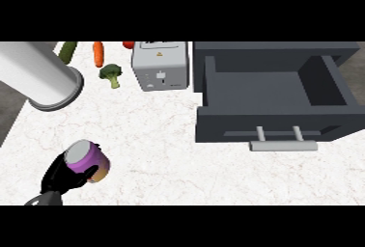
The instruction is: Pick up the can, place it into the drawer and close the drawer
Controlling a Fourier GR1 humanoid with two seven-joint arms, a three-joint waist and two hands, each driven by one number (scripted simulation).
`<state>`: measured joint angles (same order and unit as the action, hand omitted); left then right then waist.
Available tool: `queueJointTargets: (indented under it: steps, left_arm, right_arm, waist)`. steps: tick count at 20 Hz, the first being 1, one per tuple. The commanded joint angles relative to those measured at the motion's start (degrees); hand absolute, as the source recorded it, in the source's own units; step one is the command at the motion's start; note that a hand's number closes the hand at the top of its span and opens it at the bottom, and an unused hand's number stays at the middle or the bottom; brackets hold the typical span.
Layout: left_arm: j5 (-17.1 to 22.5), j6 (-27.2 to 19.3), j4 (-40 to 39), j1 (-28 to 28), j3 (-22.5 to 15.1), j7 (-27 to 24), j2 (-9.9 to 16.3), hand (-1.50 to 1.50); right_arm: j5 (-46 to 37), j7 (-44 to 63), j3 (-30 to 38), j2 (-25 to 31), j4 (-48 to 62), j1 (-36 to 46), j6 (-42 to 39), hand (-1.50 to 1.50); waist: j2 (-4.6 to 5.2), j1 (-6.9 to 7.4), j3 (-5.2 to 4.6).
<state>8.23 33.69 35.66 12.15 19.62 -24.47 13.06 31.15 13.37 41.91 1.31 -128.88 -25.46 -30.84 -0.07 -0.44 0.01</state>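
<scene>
Purple can (88, 160) – grey lid – gripped by left robot hand (63, 177).

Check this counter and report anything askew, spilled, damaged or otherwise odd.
Nothing looks spilled or damaged. The purple can is tilted only because the left hand curls round it at lower left. The grey drawer stands open with nothing visible inside it. Broccoli, carrot and toaster lie undisturbed at the back.
</scene>
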Motion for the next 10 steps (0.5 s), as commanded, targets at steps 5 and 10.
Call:
queueJointTargets:
  steps: [5, 10]
  left_arm:
    - [2.4, 5.1, 6.8, -0.5, -2.8, 0.3, -1.8, 1.5]
    - [5.4, -16.9, 12.2, 4.7, -2.1, 5.1, -12.7, 1.5]
  right_arm:
    - [2.4, 3.1, 1.5, 1.1, 0.1, 1.7, 1.8, -1.5]
    - [-0.6, 0.9, 0.4, -1.3, -1.3, -0.3, 0.5, -1.5]
  waist:
    - [0.0, 0.24, -0.02]
    - [-0.21, 0.23, 0.05]
